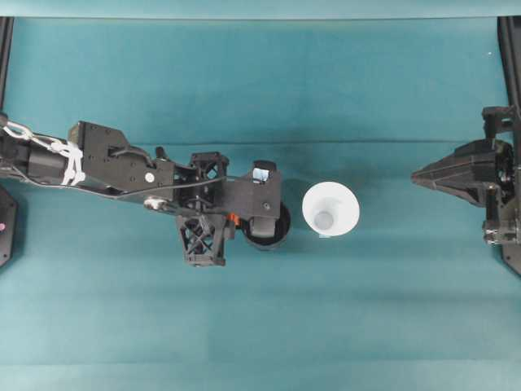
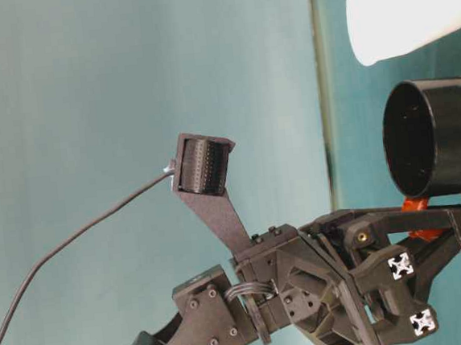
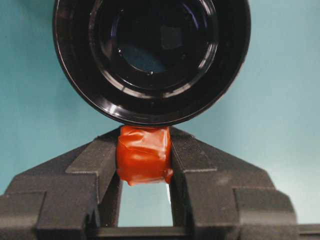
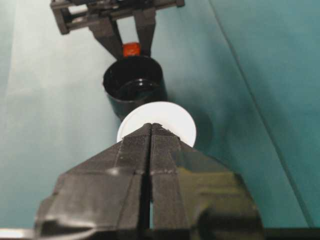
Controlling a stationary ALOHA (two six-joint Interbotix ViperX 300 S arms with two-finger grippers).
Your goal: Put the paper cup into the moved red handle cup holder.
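One red handle cup holder (image 3: 150, 60), one paper cup (image 1: 330, 209)

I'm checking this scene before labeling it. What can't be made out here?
- Paper cup: right wrist view, near side hidden by the right tool.
- Red handle cup holder: overhead view, mostly covered by the left tool.
- Paper cup: table-level view, cut off by the edge.

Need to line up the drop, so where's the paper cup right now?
In the overhead view the paper cup stands right of centre, just beside the red handle cup holder.
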